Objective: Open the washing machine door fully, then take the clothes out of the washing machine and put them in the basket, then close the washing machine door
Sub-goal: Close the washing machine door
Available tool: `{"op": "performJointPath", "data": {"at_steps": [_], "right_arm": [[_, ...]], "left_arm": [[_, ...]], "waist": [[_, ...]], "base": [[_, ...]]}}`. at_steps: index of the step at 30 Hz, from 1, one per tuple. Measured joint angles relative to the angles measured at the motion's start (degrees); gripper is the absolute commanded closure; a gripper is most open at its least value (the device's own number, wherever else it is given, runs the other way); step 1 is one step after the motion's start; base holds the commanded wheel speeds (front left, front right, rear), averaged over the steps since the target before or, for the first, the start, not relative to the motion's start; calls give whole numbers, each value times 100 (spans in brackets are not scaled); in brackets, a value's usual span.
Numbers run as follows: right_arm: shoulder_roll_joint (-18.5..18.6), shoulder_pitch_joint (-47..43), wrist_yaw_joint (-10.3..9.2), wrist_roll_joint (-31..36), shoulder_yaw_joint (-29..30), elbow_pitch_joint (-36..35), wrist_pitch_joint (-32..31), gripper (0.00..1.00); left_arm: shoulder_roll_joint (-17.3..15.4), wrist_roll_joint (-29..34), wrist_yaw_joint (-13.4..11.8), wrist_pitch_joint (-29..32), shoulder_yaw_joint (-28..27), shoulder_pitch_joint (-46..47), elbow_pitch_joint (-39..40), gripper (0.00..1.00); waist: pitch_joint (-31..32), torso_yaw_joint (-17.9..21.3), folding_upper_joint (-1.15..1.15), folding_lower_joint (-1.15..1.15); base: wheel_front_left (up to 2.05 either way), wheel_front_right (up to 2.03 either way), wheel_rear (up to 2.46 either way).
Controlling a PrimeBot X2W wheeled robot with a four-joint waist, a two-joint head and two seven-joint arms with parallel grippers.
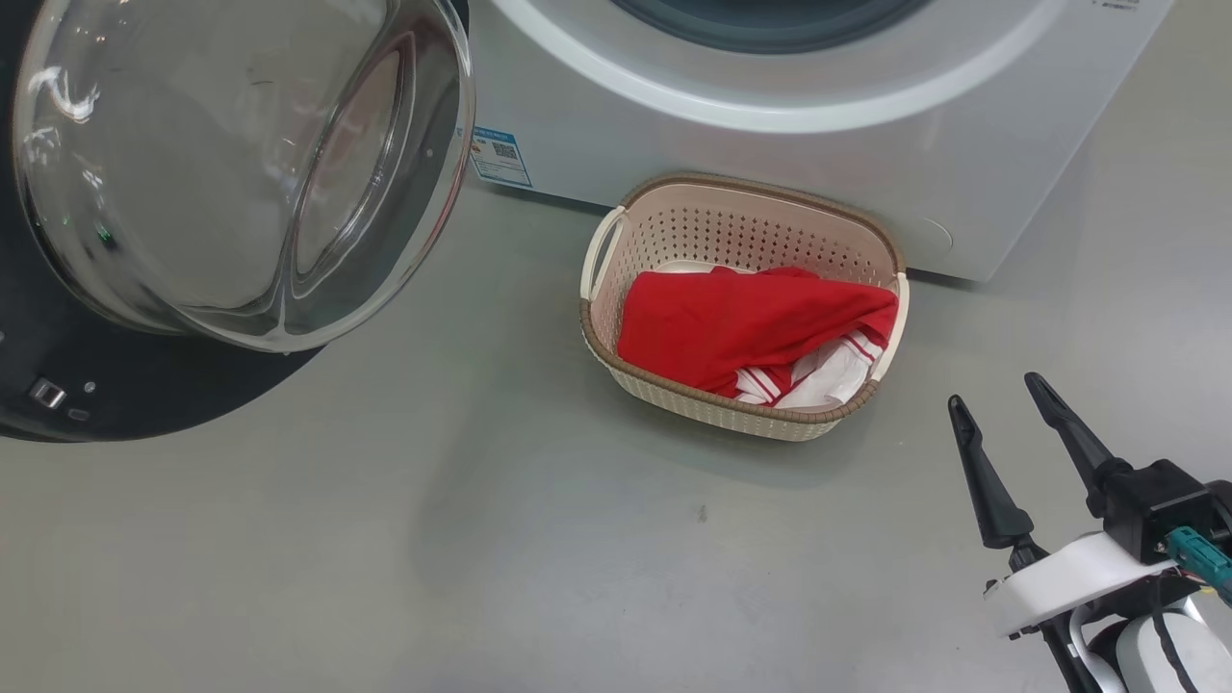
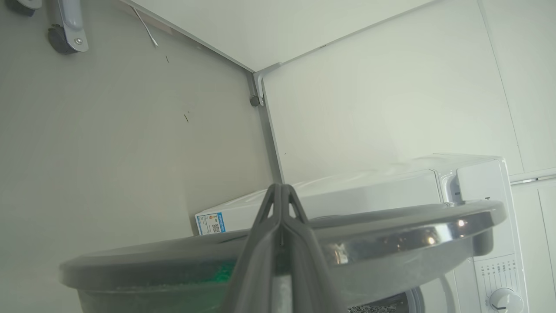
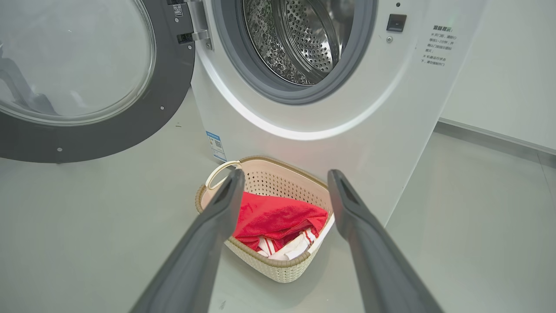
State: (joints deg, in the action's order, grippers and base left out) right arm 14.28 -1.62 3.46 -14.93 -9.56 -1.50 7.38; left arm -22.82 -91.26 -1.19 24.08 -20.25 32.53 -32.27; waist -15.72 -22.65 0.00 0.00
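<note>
Washing machine door [image 1: 241, 173] wide open, leftward

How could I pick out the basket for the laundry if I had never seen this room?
Find the big white washing machine with its round door swung open. On the grey floor right in front of it sits the basket: small, cream, perforated plastic with a brown woven-look rim and white side handles. The red and white clothes lying in it set it apart.

Bright, even light, soft faint shadows
</note>
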Motion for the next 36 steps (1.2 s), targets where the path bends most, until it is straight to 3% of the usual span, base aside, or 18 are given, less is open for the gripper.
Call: {"op": "performJointPath", "data": {"at_steps": [16,36], "right_arm": [[-137,-1,-4,-16,-44,92,31,0],[-422,-4,-12,-124,-176,365,253,0]], "left_arm": [[76,-424,296,1001,146,-168,71,100],[71,-433,563,1686,420,-633,500,100]], "waist": [[202,-101,0,0],[597,10,0,0]], "base": [[0,0,0],[0,0,0]]}}
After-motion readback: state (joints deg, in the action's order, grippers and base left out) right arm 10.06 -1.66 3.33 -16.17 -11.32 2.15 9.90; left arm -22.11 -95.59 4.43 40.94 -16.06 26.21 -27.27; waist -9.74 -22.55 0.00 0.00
